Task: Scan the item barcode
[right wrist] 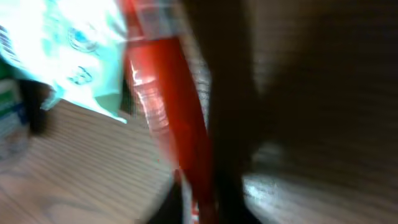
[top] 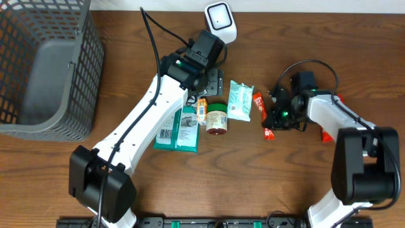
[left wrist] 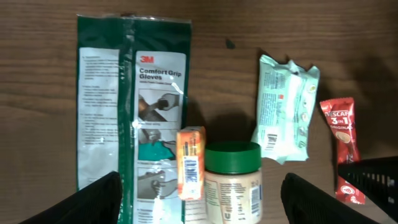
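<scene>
The left gripper (left wrist: 200, 186) hangs over the middle of the brown wooden table (top: 367, 50). Its two dark fingers (left wrist: 93, 202) are spread wide at the lower corners of the left wrist view, with nothing held between them. Under that gap lie a small orange cardboard box (left wrist: 191, 163) and, touching its right side, a glass jar with a green screw lid (left wrist: 233, 180). Left of them lies a flat green plastic pack of 3M Comfort Grip gloves (left wrist: 124, 93), the box overlapping its edge. To the right is a crinkled pale green packet (left wrist: 286, 109) with its barcode facing up. The slim red Nescafe sachet (top: 258, 102) lies right of centre in the overhead view, just beside the pale packet. The right gripper (top: 277, 113) sits against its right side. The right wrist view is badly blurred, showing the pale packet, part of the jar and the red strip next to a dark finger, so I cannot tell whether those fingers have hold of it. The white handheld barcode scanner (top: 220, 20) stands at top centre, and a grey plastic basket (top: 82, 82) fills the upper left.
</scene>
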You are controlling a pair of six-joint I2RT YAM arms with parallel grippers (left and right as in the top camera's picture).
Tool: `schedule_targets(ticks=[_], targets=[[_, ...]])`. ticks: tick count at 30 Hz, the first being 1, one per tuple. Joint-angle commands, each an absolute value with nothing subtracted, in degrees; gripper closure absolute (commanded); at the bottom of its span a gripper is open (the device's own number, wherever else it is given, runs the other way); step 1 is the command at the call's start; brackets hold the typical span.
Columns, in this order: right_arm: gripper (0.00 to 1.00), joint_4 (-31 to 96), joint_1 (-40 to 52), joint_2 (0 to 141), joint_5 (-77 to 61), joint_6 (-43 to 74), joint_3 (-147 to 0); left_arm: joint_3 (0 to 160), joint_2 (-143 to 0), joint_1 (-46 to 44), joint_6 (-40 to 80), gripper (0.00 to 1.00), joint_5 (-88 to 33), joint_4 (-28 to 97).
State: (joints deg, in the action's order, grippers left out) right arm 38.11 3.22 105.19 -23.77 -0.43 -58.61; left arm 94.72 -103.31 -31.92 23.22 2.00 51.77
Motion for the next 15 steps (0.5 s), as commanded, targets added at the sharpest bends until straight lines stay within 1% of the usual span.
schedule_targets(ticks=[1,2,5,7,9,10,12,13,14,15], targets=[[0.65,38.1,2.9,106.0,-24.0,-0.5,-58.3,94.8,-103.2,-31.6,21.8,0.18,4.2,52.1],[0.62,38.5,2.9,105.8,-23.8,-0.4,-58.6,94.8,-103.2,-31.4,21.8,0.18,4.2,52.3],[0.47,40.2,2.6,105.3,-23.8,1.7,-60.9,94.8,-102.5,-30.7,21.8,0.18,4.2,53.4],[0.44,42.6,2.6,105.2,-22.6,1.9,-63.8,94.8,-101.4,-29.9,21.8,0.18,4.2,53.6],[0.43,44.9,2.6,105.2,-19.6,3.3,-66.5,94.8,-100.0,-28.8,21.8,0.18,4.2,53.6],[0.45,45.9,2.6,105.2,-17.9,3.7,-67.7,94.8,-99.2,-28.2,21.8,0.18,4.2,53.6],[0.55,46.7,2.6,105.2,-15.0,3.8,-69.8,94.8,-96.8,-26.3,21.9,0.18,4.1,54.2],[0.65,46.5,2.7,105.2,-14.9,3.8,-70.1,94.8,-96.1,-25.6,21.9,0.18,4.1,54.6],[0.78,45.9,2.8,105.2,-14.9,3.9,-70.2,94.8,-95.2,-24.8,21.9,0.2,4.1,55.2],[0.85,45.6,3.0,105.2,-14.8,4.5,-70.1,94.8,-94.7,-24.1,21.9,0.26,4.1,55.6]])
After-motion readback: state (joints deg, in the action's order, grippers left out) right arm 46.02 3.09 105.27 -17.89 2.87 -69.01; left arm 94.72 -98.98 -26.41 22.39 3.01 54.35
